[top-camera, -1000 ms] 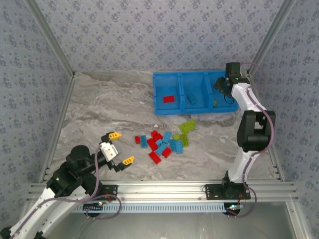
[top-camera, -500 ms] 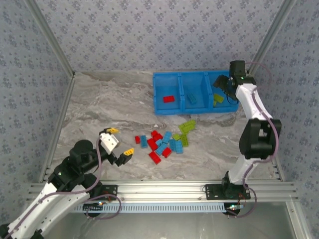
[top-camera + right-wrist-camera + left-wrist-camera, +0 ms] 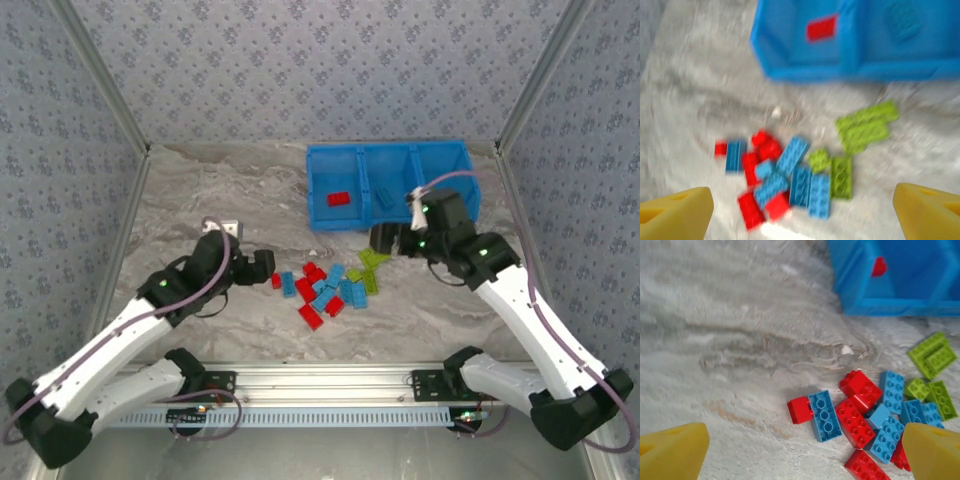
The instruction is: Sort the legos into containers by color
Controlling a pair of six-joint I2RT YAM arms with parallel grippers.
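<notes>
Walls papered in a grey floral print (image 3: pixel 320 70) close in three sides of the cell, and an aluminium rail (image 3: pixel 330 378) carries both arm bases at the near edge. The surface (image 3: pixel 210 200) is marbled grey-white and looks smooth, so a nudged brick would probably slide rather than stay put. At the back right lies the blue bin tray (image 3: pixel 340 222). Its left compartment holds one red brick (image 3: pixel 339 199) and the middle one a blue brick (image 3: pixel 385 197), while the right compartment is partly hidden behind the right arm. That arm reaches in just in front of the tray and could shove it if it swings back carelessly. The left tool (image 3: pixel 802 452) and right tool (image 3: pixel 801 212) both have their yellow fingertips spread wide with nothing between them, and they hang over the same heap from opposite sides, so a clash of the two is the main hazard. The unsorted legos (image 3: pixel 325 285) lie near the middle, red and blue mixed and touching, with the green bricks (image 3: pixel 375 258) towards the tray. Because the pieces are packed tight, closing fingers may catch two colours at once or scatter neighbours. A lone small red brick (image 3: pixel 800 410) touches a blue one (image 3: pixel 824 415) at the heap's left edge. The right wrist view is blurred, making aim uncertain.
</notes>
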